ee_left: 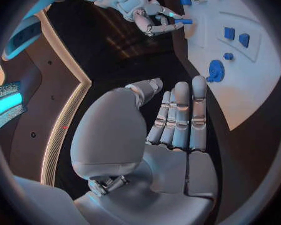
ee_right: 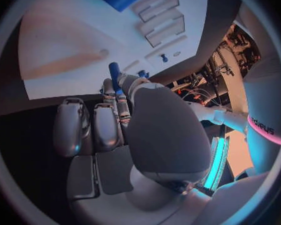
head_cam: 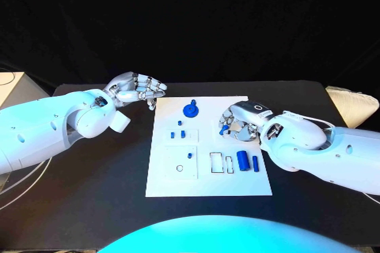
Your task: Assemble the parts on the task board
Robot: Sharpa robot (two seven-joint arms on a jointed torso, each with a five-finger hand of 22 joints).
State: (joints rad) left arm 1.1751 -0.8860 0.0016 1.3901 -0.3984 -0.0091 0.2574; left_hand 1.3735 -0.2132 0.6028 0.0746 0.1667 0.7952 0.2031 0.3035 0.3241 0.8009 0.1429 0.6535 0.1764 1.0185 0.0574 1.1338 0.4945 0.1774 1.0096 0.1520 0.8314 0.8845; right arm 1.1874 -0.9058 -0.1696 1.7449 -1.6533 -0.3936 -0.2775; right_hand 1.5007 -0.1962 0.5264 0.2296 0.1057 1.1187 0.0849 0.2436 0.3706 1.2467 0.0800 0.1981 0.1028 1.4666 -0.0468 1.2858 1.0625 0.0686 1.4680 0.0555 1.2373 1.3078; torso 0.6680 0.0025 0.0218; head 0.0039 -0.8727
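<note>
Board [head_cam: 207, 181] flat on table [head_cam: 95, 198], between both hands. Right hand [head_cam: 241, 121] over board's right edge, fingers [ee_right: 118, 97] curled and pinching a small blue peg [ee_right: 113, 69]; peg protruding past the fingertips, seen also in left wrist view [ee_left: 184, 21]. Left hand [head_cam: 136, 88] just off board's far left corner, above bare table, fingers [ee_left: 181, 115] side by side and nearly straight, thumb alongside, holding nothing. Blue gear [head_cam: 191, 108] on board between the two hands, about midway; in left wrist view just beyond the left fingertips [ee_left: 215, 71]. Small blue pieces [head_cam: 179, 134] in mid-board. Blue cylinder [head_cam: 244, 160] and thinner blue pin [head_cam: 256, 163] beside outlined slots [head_cam: 221, 163], near the right wrist, on the near side of the right hand.
</note>
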